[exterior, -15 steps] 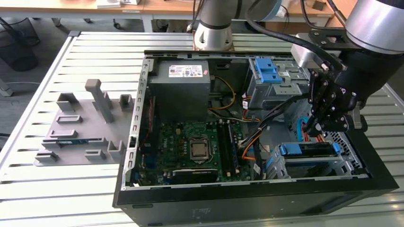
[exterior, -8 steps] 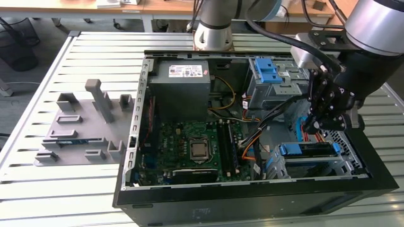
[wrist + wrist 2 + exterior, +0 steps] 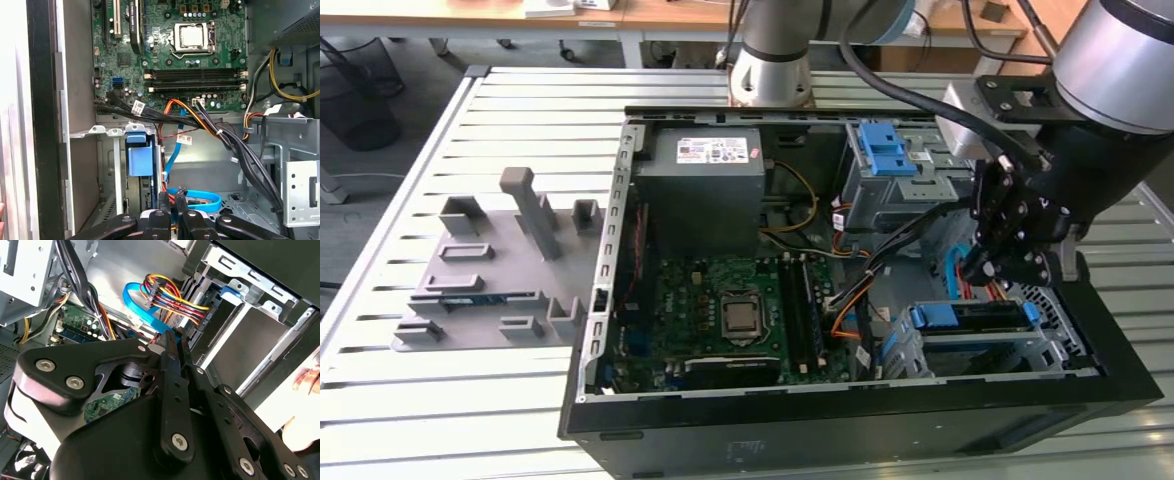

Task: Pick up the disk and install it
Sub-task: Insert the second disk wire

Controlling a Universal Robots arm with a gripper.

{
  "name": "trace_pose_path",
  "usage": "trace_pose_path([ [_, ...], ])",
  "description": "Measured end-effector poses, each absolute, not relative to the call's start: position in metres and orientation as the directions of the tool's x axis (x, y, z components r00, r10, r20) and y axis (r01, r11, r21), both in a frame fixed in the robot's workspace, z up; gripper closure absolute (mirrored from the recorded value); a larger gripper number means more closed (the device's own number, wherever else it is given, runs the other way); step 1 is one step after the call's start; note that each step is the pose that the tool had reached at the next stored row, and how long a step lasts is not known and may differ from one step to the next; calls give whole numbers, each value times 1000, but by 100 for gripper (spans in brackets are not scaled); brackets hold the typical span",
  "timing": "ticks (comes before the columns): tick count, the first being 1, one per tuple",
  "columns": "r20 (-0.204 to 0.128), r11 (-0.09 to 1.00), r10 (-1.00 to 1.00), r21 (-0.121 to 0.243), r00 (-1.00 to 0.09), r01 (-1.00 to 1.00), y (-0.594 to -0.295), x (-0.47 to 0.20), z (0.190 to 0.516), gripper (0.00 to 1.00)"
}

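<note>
Disk (image 3: 970, 318) seated in the bay near the case's (image 3: 854, 420) front corner, gripper (image 3: 1003, 262) just above, jaws nearly closed, most likely on something thin.

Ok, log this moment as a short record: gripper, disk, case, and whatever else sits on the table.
gripper: inside the open case, over the drive cage at the exterior view's right
disk: lying in the cage just below the gripper, blue rails at its ends; looks apart from the gripper
case: black tower on its side, panel off
motherboard: exposed, green
power supply: grey box beside the motherboard
fixture: grey block, at the exterior view's left of the case
table: slatted metal
</note>
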State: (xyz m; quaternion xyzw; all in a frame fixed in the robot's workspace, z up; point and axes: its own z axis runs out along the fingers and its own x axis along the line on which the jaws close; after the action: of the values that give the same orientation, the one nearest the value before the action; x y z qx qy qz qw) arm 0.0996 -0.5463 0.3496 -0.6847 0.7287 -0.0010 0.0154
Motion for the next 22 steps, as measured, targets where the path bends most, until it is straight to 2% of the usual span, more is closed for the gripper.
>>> trace_pose_path([
  [22, -22, 55, -998, -38, -54, -998, -558, 98, 339, 84],
])
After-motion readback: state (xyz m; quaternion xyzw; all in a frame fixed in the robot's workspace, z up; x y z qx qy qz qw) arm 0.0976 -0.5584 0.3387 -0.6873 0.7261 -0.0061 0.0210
